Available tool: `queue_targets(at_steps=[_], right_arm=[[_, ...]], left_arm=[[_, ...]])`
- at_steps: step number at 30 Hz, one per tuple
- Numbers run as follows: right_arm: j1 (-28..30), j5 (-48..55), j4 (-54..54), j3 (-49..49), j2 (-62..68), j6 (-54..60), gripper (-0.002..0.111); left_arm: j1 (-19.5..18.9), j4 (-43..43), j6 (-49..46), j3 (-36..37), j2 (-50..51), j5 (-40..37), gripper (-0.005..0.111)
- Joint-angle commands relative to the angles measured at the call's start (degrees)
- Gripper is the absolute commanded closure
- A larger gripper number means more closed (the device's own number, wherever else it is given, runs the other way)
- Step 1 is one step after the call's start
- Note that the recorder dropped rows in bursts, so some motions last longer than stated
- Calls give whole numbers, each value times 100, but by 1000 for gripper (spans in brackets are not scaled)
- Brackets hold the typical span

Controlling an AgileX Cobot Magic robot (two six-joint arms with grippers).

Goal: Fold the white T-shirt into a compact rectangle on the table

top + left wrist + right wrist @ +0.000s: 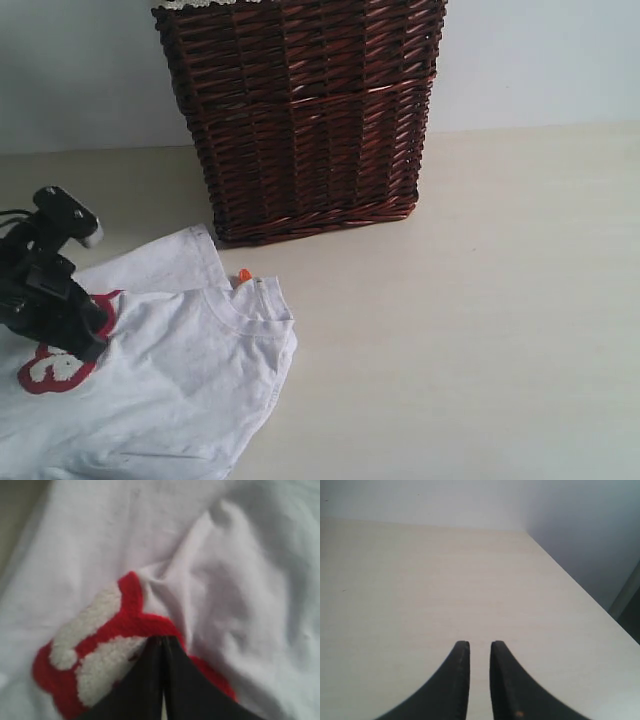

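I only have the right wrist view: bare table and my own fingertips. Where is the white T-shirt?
Observer: The white T-shirt lies rumpled on the table at the lower left of the exterior view, in front of the dark wicker basket.
Operator: What is the left gripper doing?
Observer: The left gripper is shut and seems to pinch the shirt at the red band with fuzzy white letters; folds gather at its tips.
Operator: Which end of the shirt faces the basket?
Observer: The collar end. The small orange neck tag shows there, between collar and basket.
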State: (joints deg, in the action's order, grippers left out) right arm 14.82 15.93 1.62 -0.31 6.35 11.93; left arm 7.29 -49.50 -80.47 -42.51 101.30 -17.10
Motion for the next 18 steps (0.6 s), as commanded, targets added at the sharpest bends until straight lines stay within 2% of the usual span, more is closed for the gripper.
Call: queue_targets(at_steps=[1, 11, 18], right_arm=[[20, -69, 12, 31, -40, -1, 91], [20, -69, -3, 31, -40, -1, 91], [20, -69, -3, 31, -40, -1, 91]], left_arm=[[203, -90, -404, 33, 487, -212, 107], [1113, -156, -749, -510, 703, -865, 107], [1860, -803, -740, -766, 703, -1470, 107]])
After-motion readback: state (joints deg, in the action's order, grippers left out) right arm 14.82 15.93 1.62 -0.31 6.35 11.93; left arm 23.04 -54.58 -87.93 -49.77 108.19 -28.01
